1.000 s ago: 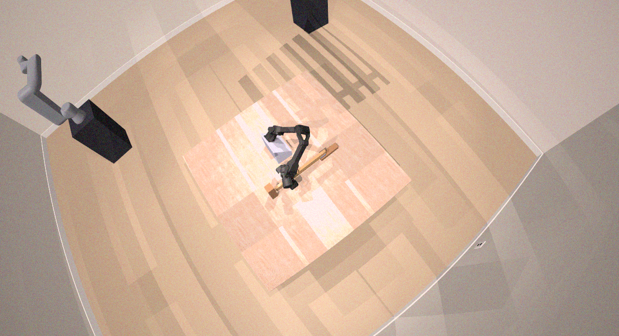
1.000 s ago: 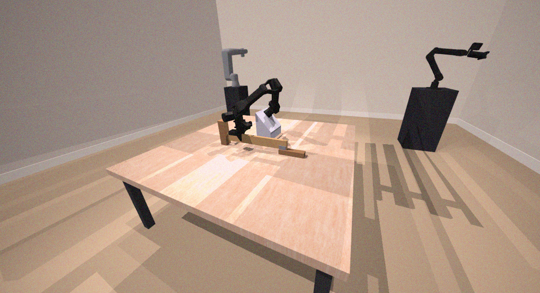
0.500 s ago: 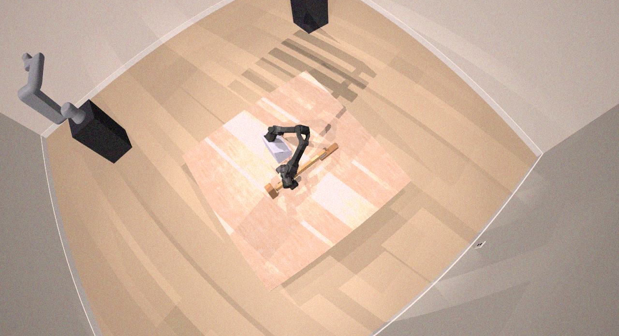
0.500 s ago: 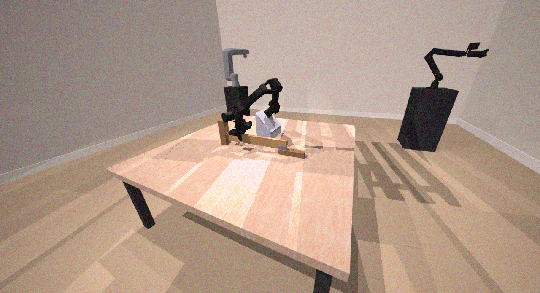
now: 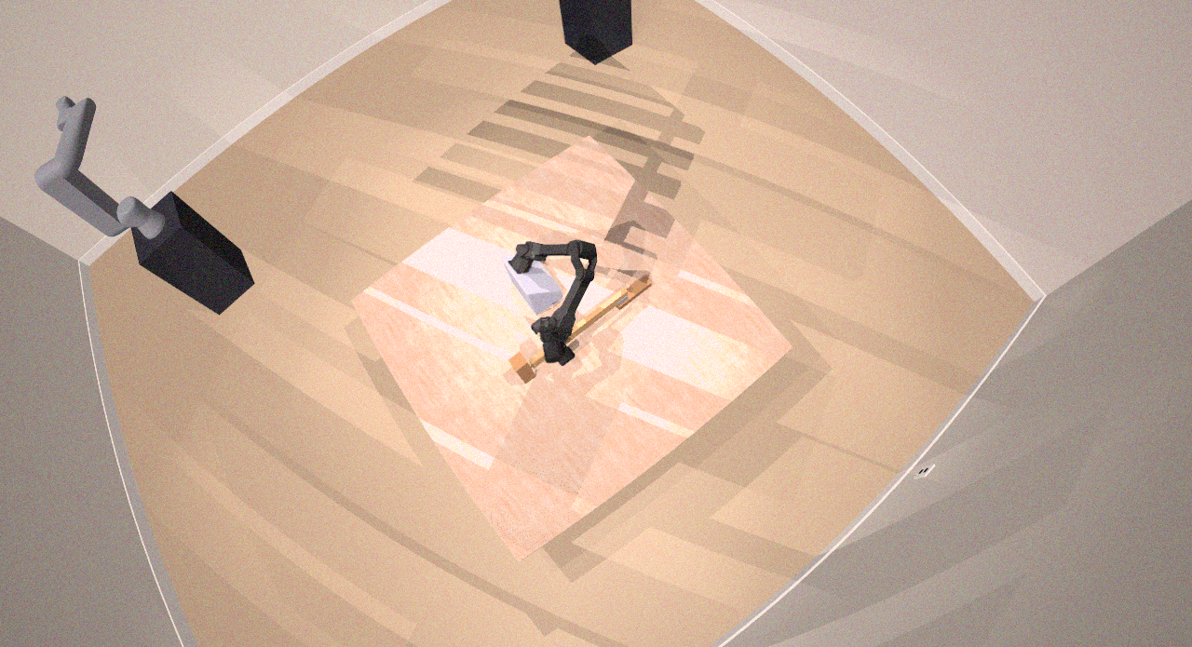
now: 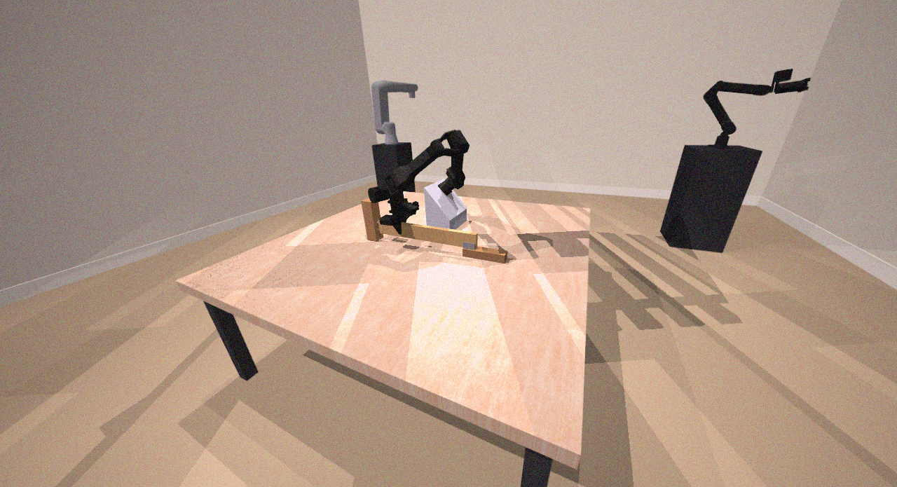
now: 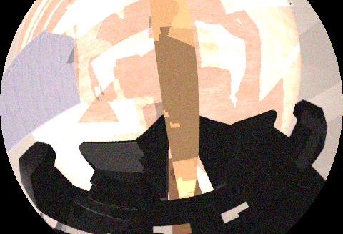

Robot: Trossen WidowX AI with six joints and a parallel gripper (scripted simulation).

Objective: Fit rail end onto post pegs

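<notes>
The hand (image 6: pixel 396 221) pinches the rail (image 6: pixel 439 235) close to its near end, fingers pressed on the rail's two sides, as the wrist view shows with the rail (image 7: pixel 179 91) running straight away between them. The rail's far end lies at the footboard block (image 6: pixel 485 252), well off toward the desk's right side, and its near end is up beside the post (image 6: pixel 371 219); in the outside view the rail looks raised off the desk (image 6: pixel 439 333) and about level. I judge the step in hand to be the mating itself: the near end is at the post, but the pegs and holes are too small to see, so I cannot tell whether they are fully home or the end face touches. The next move, as I judge it, calls for a straight push along the rail's length toward the post, with no twist, and the release only once the faces meet. Room is tight on the arm's side, where the pale base block (image 6: pixel 443 209) stands just behind the rail; the other side of the rail is open desk, and the desk edges lie well away.
</notes>
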